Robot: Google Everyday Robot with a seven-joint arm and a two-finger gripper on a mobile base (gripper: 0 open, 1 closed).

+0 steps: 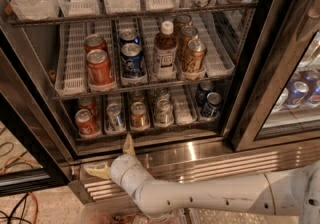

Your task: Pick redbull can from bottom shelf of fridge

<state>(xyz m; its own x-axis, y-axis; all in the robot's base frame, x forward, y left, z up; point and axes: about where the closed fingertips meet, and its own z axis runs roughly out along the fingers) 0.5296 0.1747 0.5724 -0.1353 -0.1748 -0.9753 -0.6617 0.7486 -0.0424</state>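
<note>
Low down, gripper (114,158) hangs with fingers spread wide before the fridge (210,154) base, just under the bottom shelf (183,109) front edge, likely staged to reach the redbull can (115,116), upright near the shelf's front-left corner between red-orange can (86,122) and gold-orange can (139,115).

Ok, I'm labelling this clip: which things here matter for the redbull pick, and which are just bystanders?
Job: redbull can; bottom shelf; fridge; gripper, open, low in front of the fridge base.
Bystanders: gold-orange can; dark blue can; bottle and red soda can on the rack above.
</note>
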